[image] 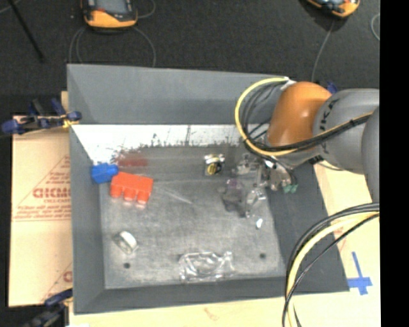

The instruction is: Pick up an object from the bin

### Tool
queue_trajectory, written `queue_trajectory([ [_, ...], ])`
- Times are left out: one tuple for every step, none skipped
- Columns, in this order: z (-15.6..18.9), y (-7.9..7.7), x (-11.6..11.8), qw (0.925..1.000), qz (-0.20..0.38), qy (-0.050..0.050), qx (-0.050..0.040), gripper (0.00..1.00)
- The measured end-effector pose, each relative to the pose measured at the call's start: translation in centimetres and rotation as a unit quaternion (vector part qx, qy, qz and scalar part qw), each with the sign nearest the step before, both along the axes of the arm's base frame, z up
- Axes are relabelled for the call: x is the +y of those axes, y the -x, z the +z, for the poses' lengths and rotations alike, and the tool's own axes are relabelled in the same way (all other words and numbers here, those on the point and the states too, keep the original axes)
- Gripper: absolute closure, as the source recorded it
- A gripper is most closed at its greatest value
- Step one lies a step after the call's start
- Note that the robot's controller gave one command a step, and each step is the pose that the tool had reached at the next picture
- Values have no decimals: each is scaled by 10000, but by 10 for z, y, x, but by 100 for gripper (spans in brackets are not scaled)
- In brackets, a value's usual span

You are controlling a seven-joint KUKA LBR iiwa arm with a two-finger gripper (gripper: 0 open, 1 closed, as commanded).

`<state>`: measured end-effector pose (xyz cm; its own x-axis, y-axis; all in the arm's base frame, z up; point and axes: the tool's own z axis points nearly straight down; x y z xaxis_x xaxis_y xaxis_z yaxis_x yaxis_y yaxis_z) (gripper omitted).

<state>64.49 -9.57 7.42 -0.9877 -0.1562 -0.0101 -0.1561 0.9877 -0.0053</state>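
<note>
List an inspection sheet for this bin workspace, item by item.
Surface: grey metal bin, floor scuffed, dark marks by the back wall.
Job's things: orange block and blue piece back left; yellow-and-black object by the back wall; clear cylinder front left; crumpled clear plastic front centre.
Clutter: nothing seen.
Gripper: gripper low at the bin's right, near the yellow-and-black object.
Cables: yellow and black cables loop round the wrist; more at lower right.
Surroundings: orange-and-black devices on the dark floor beyond the bin.

Dim surroundings, glare across bin wall (160, 135); perhaps soft shadow beneath arm (345, 128)
</note>
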Motion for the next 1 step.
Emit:
queue_trajectory([
  [29,5,13,9995,315,-6,8,0],
])
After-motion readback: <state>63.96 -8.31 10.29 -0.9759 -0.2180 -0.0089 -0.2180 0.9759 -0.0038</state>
